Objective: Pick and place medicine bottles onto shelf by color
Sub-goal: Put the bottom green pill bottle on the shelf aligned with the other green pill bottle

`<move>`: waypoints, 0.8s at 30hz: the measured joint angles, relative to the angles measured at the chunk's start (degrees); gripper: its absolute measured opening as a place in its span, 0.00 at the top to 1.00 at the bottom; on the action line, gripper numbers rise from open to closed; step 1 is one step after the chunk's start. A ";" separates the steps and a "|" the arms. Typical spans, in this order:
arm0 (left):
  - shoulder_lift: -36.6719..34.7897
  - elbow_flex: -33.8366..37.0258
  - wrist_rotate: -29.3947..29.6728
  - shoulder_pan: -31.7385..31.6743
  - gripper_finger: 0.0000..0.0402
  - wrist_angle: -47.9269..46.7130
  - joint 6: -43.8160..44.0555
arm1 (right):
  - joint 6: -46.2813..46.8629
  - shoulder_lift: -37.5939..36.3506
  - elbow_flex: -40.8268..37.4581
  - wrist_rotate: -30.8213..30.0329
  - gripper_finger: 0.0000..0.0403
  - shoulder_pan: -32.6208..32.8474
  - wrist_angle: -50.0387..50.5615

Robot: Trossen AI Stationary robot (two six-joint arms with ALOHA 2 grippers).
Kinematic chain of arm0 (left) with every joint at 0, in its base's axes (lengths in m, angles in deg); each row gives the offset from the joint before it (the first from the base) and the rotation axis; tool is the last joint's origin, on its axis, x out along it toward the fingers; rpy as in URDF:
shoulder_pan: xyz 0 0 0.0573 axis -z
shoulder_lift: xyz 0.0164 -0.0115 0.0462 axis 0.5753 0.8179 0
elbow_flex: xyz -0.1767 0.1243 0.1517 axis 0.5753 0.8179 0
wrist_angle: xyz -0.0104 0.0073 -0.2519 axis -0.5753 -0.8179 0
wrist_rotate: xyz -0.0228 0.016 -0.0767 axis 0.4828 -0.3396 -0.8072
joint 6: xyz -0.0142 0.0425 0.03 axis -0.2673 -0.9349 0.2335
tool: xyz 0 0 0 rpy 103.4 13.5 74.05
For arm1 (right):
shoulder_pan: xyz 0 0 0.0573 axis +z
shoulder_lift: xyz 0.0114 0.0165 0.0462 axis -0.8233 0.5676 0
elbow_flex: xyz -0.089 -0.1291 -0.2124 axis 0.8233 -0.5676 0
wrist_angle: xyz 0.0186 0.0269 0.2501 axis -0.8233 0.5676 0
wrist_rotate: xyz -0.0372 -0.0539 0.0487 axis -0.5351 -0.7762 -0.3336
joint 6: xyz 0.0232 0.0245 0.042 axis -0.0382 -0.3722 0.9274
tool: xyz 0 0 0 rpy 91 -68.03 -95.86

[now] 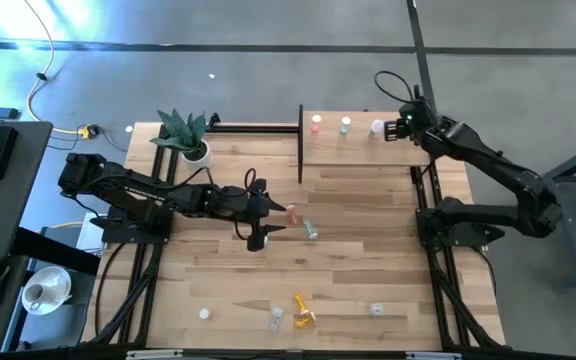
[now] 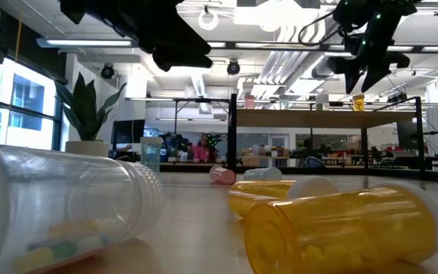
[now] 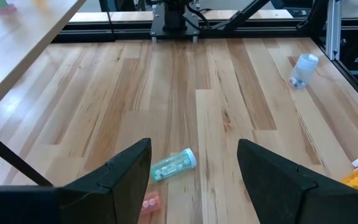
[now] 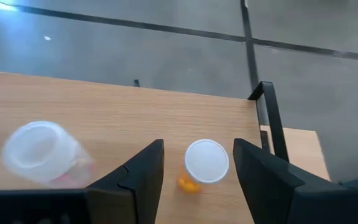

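Note:
The shelf (image 1: 358,150) stands at the table's far edge. A red (image 1: 316,123), a green (image 1: 345,125) and a clear bottle (image 1: 376,127) stand upright on it. An orange bottle (image 4: 206,163) with a white cap stands on its base near the shelf's right end. My right gripper (image 4: 197,146) hovers open over it, one finger on each side of the cap. My left gripper (image 3: 194,162) hangs open above the table's middle. A green bottle (image 3: 173,165) and a pink one (image 3: 150,202) lie on their sides below it.
Several bottles lie near the table's near edge: two orange ones (image 1: 303,310) and a clear one (image 1: 276,318); another clear one (image 1: 376,309) and a white-capped one (image 1: 205,313) stand upright. A potted plant (image 1: 188,135) stands at the far left, beside the shelf's black frame (image 1: 300,145).

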State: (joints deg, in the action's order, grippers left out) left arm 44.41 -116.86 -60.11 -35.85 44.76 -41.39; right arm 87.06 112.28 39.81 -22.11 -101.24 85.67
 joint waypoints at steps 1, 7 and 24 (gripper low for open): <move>0.00 0.00 0.00 0.00 0.43 -0.09 0.00 | 0.00 -0.71 0.00 0.73 0.54 0.00 0.00; 0.00 0.00 0.02 0.00 0.43 -0.11 0.20 | -1.58 -6.42 0.00 4.70 0.54 1.49 0.05; -0.97 -0.08 3.08 -0.01 0.43 -0.97 1.47 | 3.89 -9.99 0.00 16.37 0.54 29.03 -0.15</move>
State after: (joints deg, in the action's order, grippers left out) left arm 43.44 -116.94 -57.03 -35.86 43.79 -39.92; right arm 90.94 102.30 39.81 -5.74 -72.22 85.52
